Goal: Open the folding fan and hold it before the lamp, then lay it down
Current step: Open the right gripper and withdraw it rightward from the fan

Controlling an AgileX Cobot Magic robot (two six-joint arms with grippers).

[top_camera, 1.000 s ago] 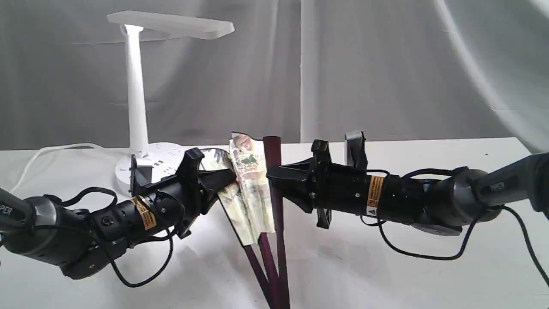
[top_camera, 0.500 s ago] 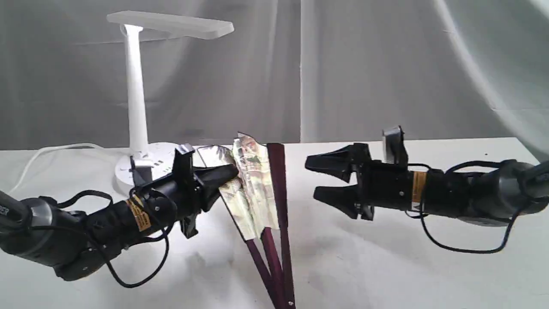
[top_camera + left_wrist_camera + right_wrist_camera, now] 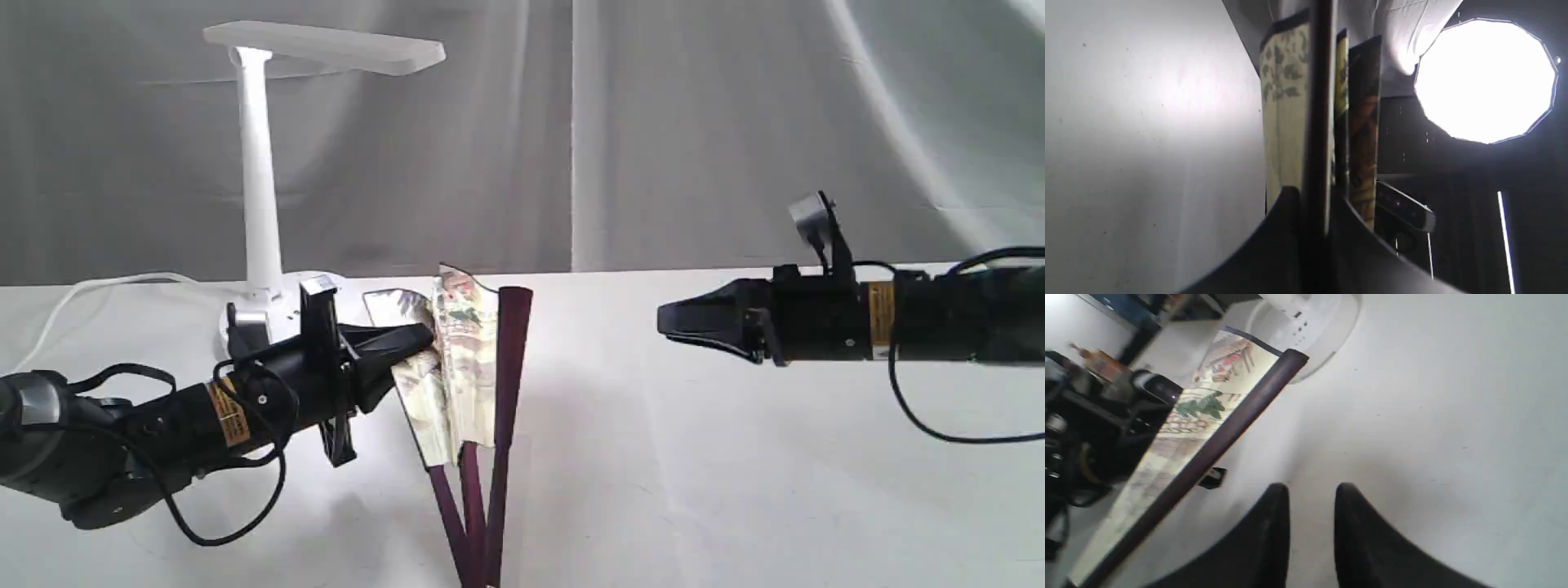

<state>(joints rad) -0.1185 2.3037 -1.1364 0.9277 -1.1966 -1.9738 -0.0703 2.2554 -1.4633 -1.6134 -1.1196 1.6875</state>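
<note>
Folding fan (image 3: pixel 457 351): one is showing, with three maroon ribs (image 3: pixel 506 367) counting out below its leaf in the exterior view.
Lamp (image 3: pixel 261 180): one is standing, made up of one flat head, one post and one round base.
Cord (image 3: pixel 90 287): one white length is trailing from that base.
Arms: two are reaching in, each carrying one gripper, the left gripper (image 3: pixel 420 339) and the right gripper (image 3: pixel 665 320), with two fingers (image 3: pixel 1274 531) apiece.
Yellow labels (image 3: pixel 227 412): two are showing, one per arm.
Table (image 3: pixel 735 490): one is bearing everything.
Studio light (image 3: pixel 1486 81): one is glowing in the left wrist view.
</note>
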